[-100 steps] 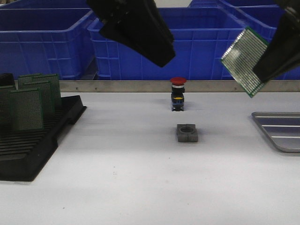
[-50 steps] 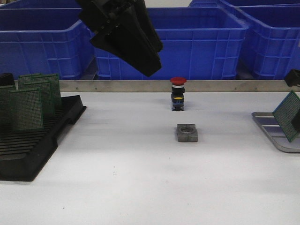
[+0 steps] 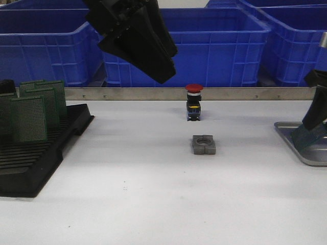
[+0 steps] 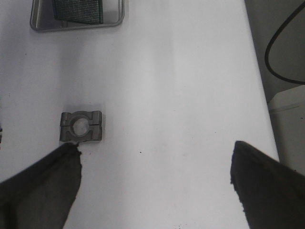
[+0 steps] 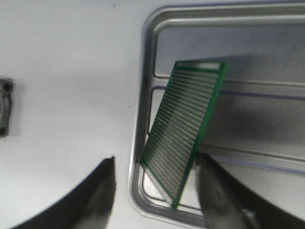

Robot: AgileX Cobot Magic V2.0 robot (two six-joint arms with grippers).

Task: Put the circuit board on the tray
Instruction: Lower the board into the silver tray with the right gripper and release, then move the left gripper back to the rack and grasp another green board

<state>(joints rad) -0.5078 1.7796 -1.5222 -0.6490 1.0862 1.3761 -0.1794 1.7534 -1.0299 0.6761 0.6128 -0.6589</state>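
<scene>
The green circuit board stands tilted in the silver-grey tray, its lower edge on the tray bottom near the corner, its side leaning against one finger. My right gripper is open around it, the other finger well clear of it. In the front view the board lies low in the tray at the right edge, under the right gripper. My left gripper is open and empty, high above the table. The left wrist view also shows the board in the tray.
A grey clamp block lies mid-table, with a red-capped push button behind it. A black slotted rack with green boards stands at the left. Blue crates line the back.
My right gripper came down from high at the right with the board to the tray and opened; the board now rests tilted in the tray. The left arm shifted slightly left, then stayed still.
</scene>
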